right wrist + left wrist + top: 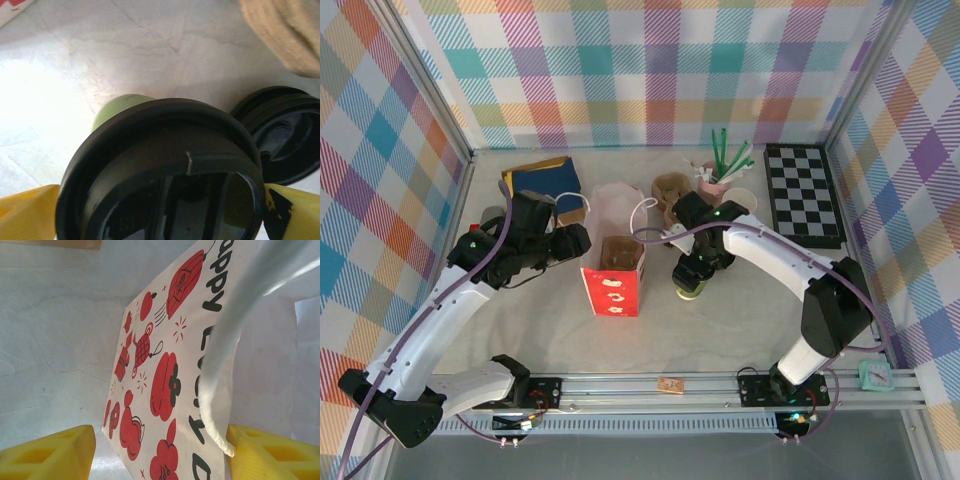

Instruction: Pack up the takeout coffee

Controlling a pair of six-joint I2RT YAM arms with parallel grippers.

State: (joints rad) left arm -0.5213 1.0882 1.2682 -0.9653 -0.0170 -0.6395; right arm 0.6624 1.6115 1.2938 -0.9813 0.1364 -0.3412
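Top: coffee (691, 287) stands right of bag (613, 288); right wrist adds right gripper (160, 212) wide astride its lid, loose lid (286, 135) beside; left wrist, left gripper (160, 455) half-open round bag handle (220, 370).

Your left arm (440, 320) sweeps forward from its base, elbow bowed outward, wrist turned in toward centre. Left gripper (576, 241) slanted down, yellow fingers (50, 452) standing apart. Your right arm (790, 265) arches up and inward. Right gripper (692, 272) points down, jaws spread wide.
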